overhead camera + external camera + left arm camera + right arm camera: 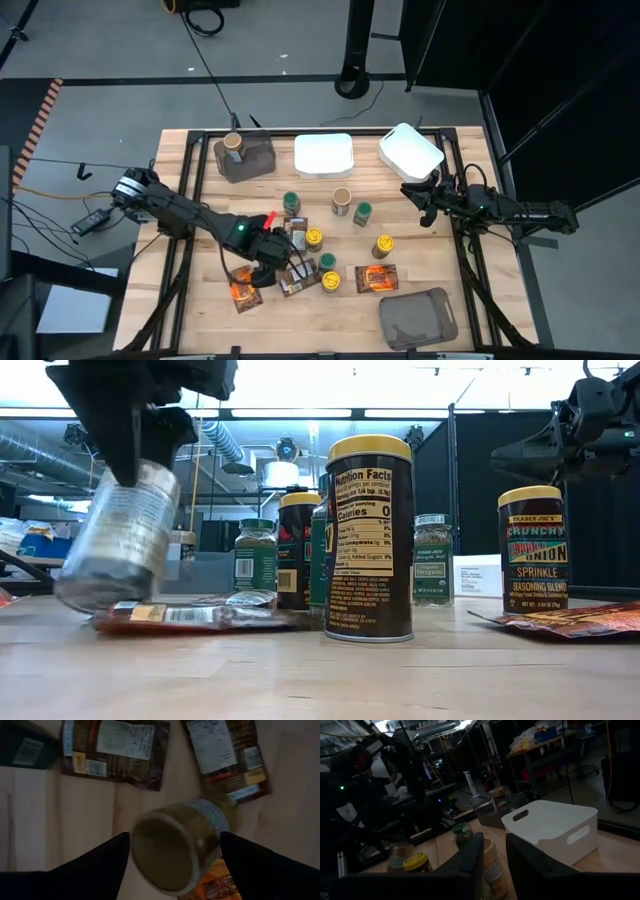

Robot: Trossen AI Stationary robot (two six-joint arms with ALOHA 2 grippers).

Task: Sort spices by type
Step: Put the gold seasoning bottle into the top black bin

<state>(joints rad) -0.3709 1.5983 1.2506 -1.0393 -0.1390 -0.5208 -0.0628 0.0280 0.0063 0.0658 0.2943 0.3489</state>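
My left gripper (263, 270) hangs over the near-left part of the table, open around a small round spice jar (120, 540) with a pale label. The arm hides this jar in the high view. Below it lie brown packets (115, 747) and an orange packet (244, 292). More jars stand upright mid-table, with green (362, 212), yellow (314, 237) and tan (341, 201) lids. Another orange packet (377, 278) lies flat further right. My right gripper (424, 200) waits open above the table's right side, beside a white tray (410, 150). My left gripper comes from above, pointing down, with one finger (102, 862) on each side of the jar's upper end (167, 852). The jar is tilted below the fingers (135, 455), its lower end (95, 590) just over a brown packet (190, 618). Whether it touches the packet, I cannot tell.
A second white tray (323, 155) and a brown-grey bin (245, 158) holding one jar sit at the far edge. Another brown-grey bin (418, 318) sits at the near right. The jars mid-table stand close together, and bare wood shows along the left edge (185, 200).
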